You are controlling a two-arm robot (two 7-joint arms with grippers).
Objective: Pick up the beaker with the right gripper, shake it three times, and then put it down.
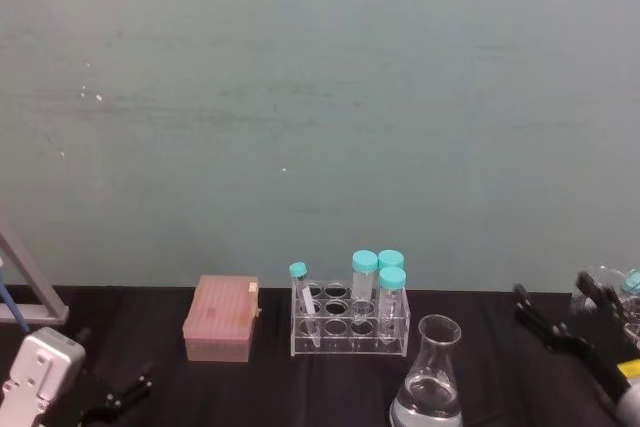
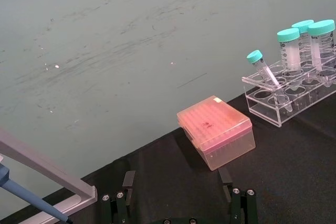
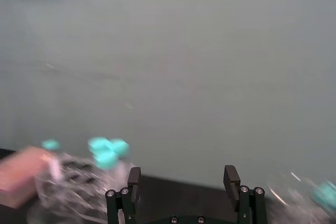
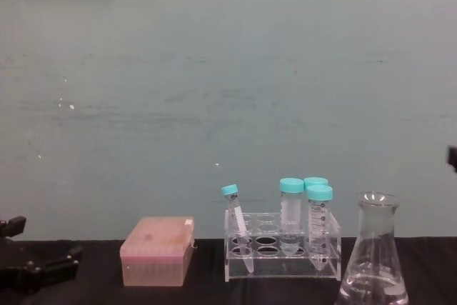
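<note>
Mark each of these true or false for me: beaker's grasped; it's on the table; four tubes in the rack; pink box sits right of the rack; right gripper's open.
1. The right gripper holds the beaker. False: it is apart, to the beaker's right.
2. The beaker stands upright on the table. True.
3. The rack holds four teal-capped tubes. True.
4. The pink box sits right of the rack. False: left.
5. The right gripper is open. True.

No text can be read; the tubes point(image 4: 319, 225) carry graduation marks and small print, but these are too small to read.
</note>
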